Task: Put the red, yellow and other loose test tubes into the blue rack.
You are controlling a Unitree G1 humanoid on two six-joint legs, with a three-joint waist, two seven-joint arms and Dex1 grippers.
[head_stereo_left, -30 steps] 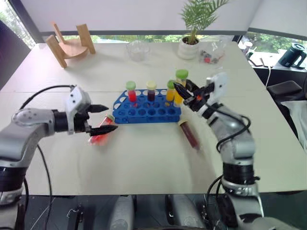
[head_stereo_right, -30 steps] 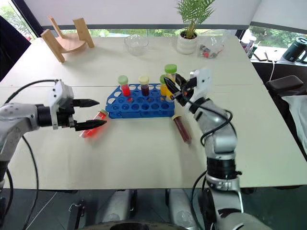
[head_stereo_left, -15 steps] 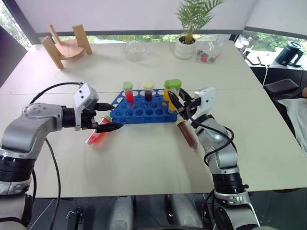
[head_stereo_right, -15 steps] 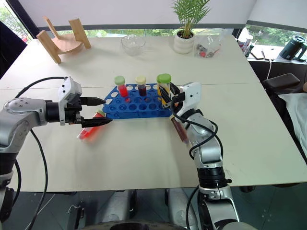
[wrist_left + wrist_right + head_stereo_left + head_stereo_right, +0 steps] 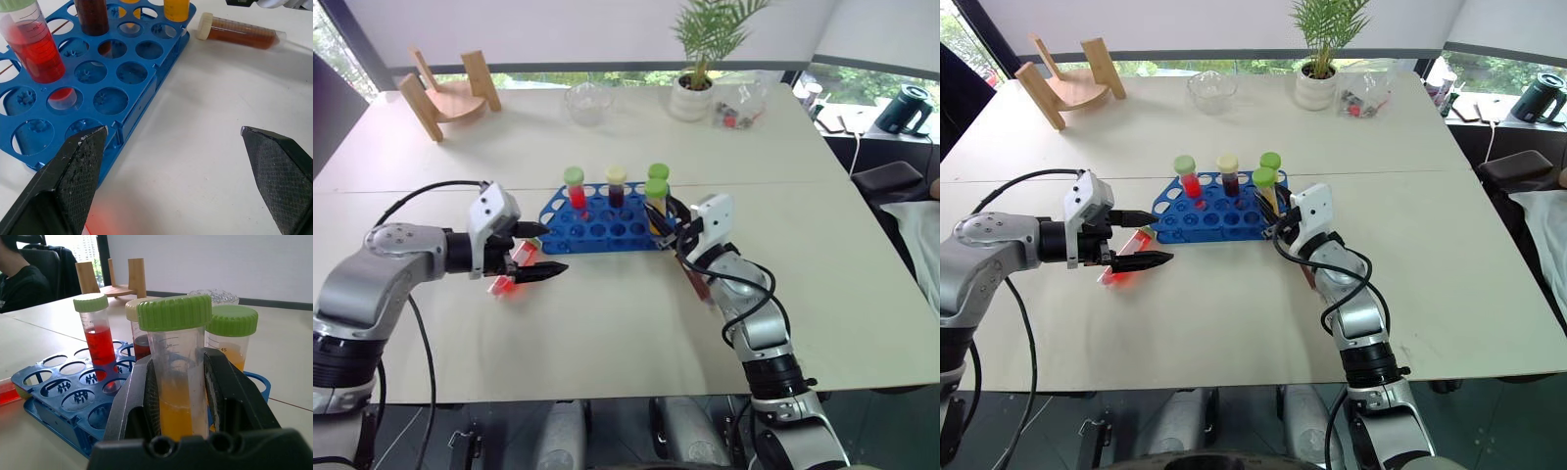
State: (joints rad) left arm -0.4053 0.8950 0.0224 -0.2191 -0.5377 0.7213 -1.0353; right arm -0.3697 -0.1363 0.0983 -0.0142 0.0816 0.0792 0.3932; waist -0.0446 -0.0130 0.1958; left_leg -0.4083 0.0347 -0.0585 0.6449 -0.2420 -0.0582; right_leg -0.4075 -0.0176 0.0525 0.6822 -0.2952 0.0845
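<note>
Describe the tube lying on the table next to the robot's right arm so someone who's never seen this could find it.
Start at the blue rack in the middle of the table. Just off its right end, beside the robot's right arm, the brown tube lies flat on the tabletop. Unlike the tubes that stand upright in the rack, it lies on its side, with dark brown liquid and a cream cap.

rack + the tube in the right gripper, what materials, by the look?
Blue rack: moulded plastic by the look, opaque, slightly glossy, with star-shaped ribs inside its holes. Yellow-orange tube in the right gripper: clear plastic probably, printed graduations, liquid visible through the wall; ribbed matte green cap.
</note>
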